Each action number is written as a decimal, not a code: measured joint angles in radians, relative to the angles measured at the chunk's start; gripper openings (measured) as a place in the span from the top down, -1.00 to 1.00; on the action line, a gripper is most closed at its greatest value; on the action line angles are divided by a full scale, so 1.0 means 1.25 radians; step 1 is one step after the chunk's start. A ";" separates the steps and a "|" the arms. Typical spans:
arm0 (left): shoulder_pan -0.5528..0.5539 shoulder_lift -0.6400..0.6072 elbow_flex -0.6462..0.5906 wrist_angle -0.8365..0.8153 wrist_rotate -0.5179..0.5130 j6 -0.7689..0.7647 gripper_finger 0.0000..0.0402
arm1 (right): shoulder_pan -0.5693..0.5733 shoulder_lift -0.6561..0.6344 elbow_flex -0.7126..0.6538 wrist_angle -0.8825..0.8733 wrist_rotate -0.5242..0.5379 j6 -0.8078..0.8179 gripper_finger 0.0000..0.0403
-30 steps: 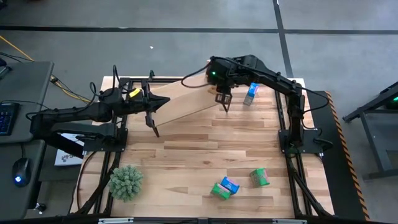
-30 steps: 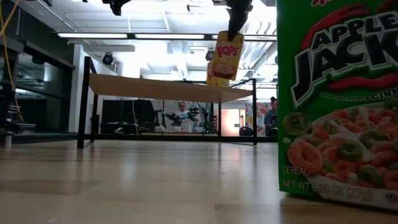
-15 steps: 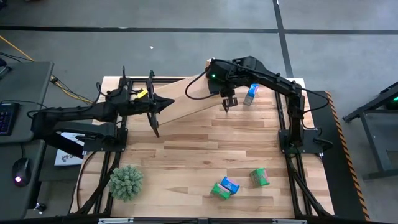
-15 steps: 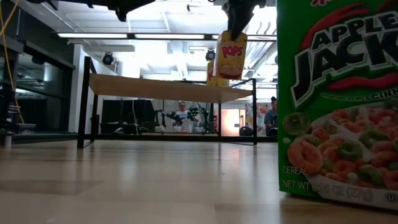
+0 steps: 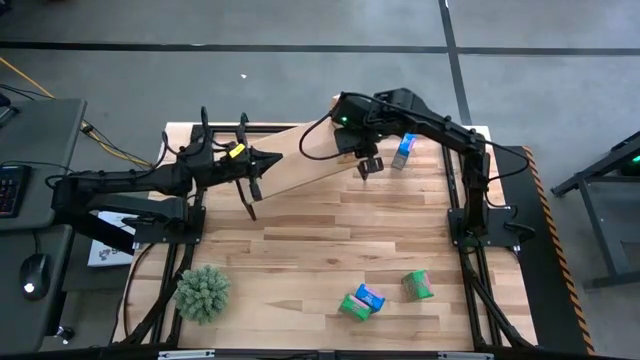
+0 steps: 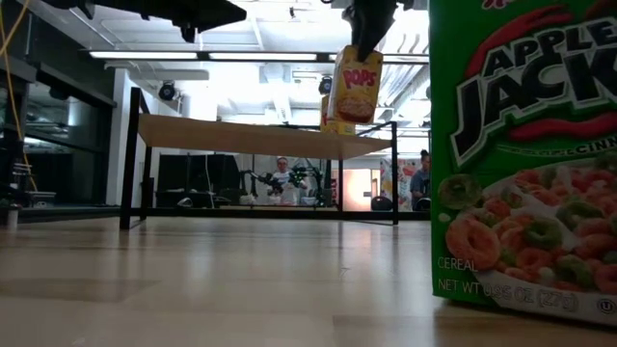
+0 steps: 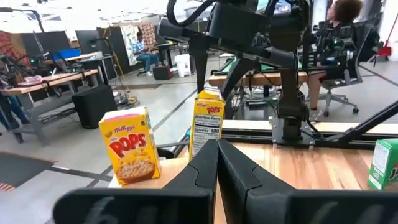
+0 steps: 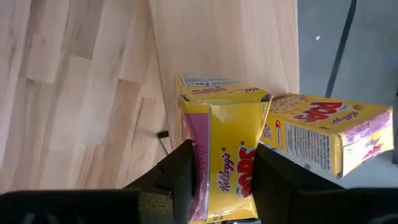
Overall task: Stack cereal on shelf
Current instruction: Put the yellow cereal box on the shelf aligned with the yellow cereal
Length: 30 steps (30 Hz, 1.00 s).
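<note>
The right gripper (image 8: pixel 219 167) was pinching a yellow cereal carton (image 8: pixel 227 152) between its jaws, so I'd have lowered it squarely onto the shelf (image 8: pixel 224 43) just beside the carton already standing there (image 8: pixel 326 134), while the left gripper (image 7: pixel 217 158) hovered nearby, jaws pressed together.

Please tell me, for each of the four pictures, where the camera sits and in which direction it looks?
High: above the table, straight down; both arms, shelf.
Low: at tabletop height, looking level; Apple Jacks carton close, right gripper holding a Pops carton.
Left wrist: past shut left gripper.
Right wrist: past its fingers, down on the held carton.
Shared: the held Pops carton, low and right wrist.
</note>
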 joint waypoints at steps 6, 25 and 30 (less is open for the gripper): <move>0.000 0.001 0.000 -0.022 0.000 -0.035 0.99 | -0.016 0.021 -0.001 0.000 -0.001 -0.011 0.37; 0.000 0.001 0.000 -0.035 0.000 -0.042 0.99 | -0.001 0.040 -0.001 0.000 0.034 0.049 0.03; 0.000 0.001 0.000 -0.035 0.000 -0.042 0.99 | 0.000 0.040 -0.001 0.000 0.039 0.031 -0.10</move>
